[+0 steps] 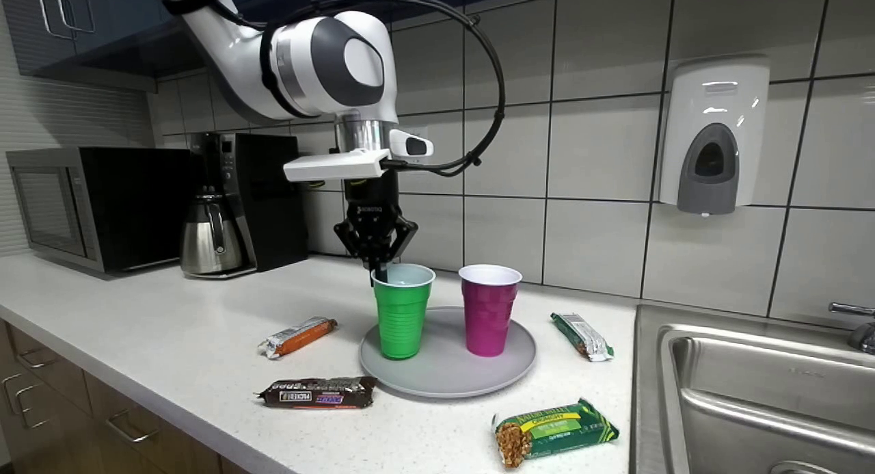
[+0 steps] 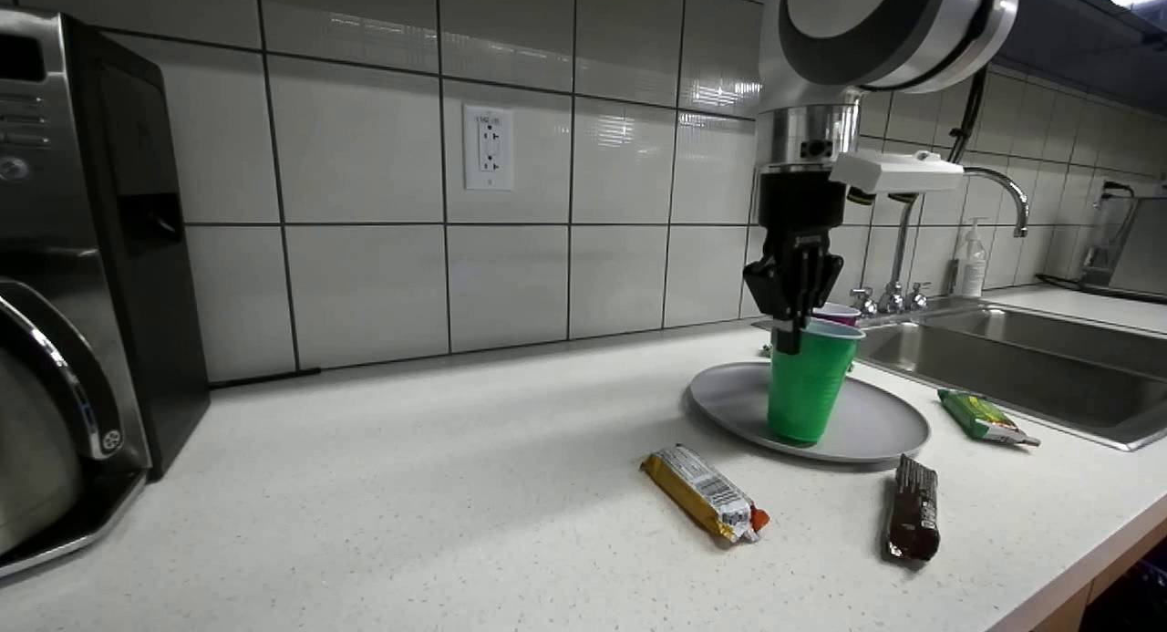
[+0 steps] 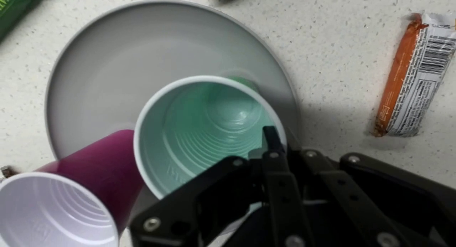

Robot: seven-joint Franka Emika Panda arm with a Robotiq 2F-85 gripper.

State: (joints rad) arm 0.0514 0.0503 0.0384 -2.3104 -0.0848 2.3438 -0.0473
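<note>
White kitchen counter: a gripper pinches a green cup by the rim between its jaws; below them, a grey plate; near them, a magenta cup.

In an exterior view, a plate stands on the table, left of the sink. On it are the left cup, its rim straddled by the claw, and the right cup. A bar lies left of the plate, another bar front left, a third bar front right, a fourth bar right.
</note>
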